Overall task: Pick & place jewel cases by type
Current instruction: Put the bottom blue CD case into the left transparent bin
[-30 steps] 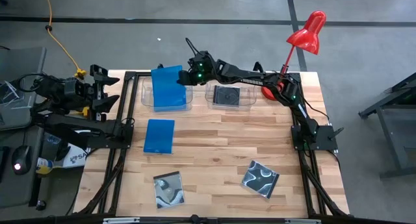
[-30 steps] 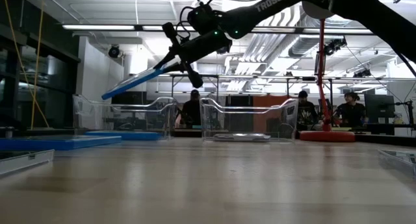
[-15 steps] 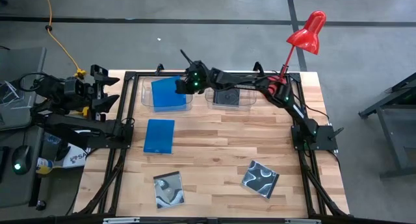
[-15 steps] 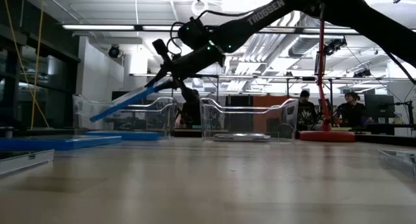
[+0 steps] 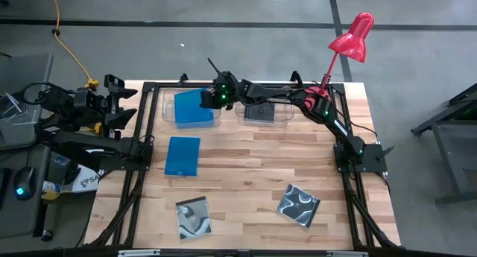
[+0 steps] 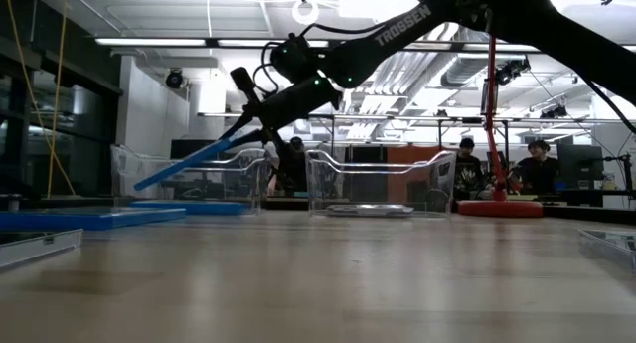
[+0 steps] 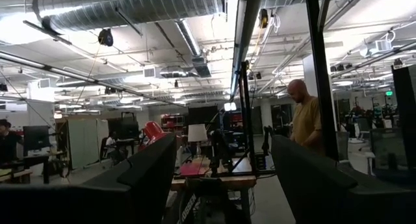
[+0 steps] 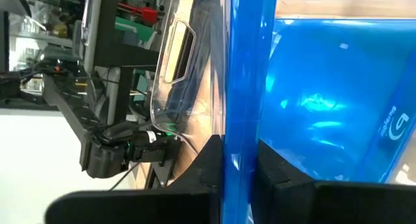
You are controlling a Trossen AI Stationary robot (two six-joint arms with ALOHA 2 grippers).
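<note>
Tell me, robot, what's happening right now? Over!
Right gripper shut on blue case, tilted over left tub. Left gripper open, parked off-table. Nothing blocking.

You see a glossy, smooth blue plastic case [image 8: 250, 87], clear shiny plastic tubs [image 5: 262, 120], and a pale wood table [image 5: 246, 175] with visible grain.

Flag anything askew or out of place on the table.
The blue jewel case pinched in the right gripper is askew, slanting down into the left clear tub, not yet flat. The black swirl-cover case near the front lies rotated, still unsorted.
</note>
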